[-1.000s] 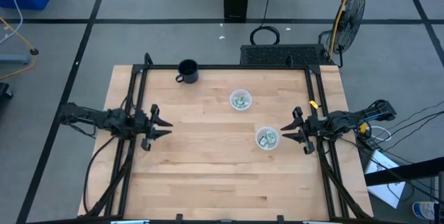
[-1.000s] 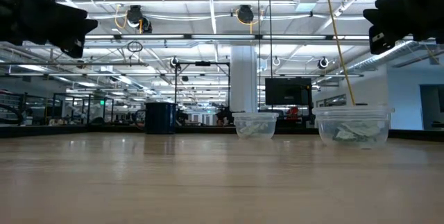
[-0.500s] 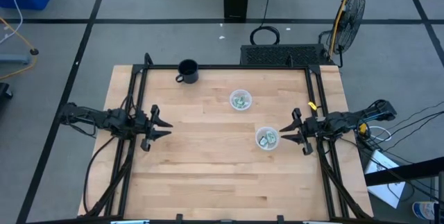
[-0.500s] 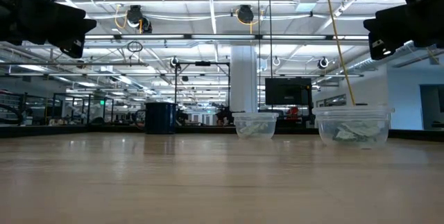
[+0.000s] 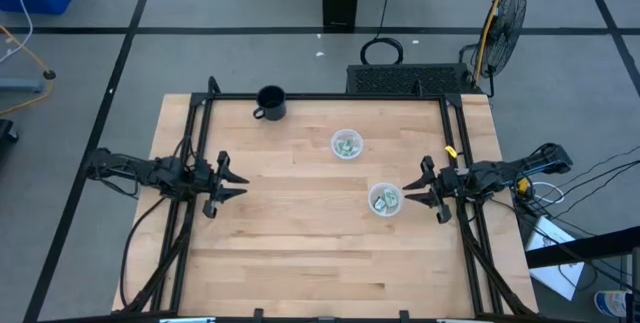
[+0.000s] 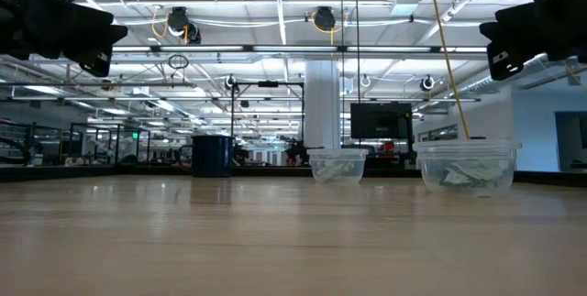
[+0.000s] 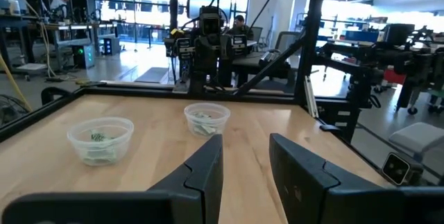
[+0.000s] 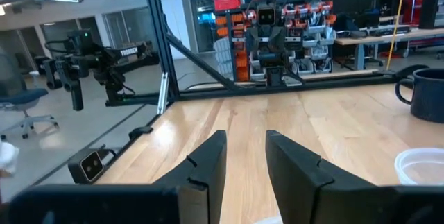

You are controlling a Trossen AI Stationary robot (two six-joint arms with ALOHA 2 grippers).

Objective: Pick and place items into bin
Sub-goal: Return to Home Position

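Observation:
Two clear plastic cups hold green-and-white packets: one at the table's far middle, one nearer the right side. They also show in the low view and the left wrist view. My left gripper hovers open and empty over the table's left part. My right gripper hovers open and empty just right of the nearer cup.
A black mug stands at the table's far left. Black frame rails run along the table's left and right sides. Bare wood lies between the arms and toward the near edge.

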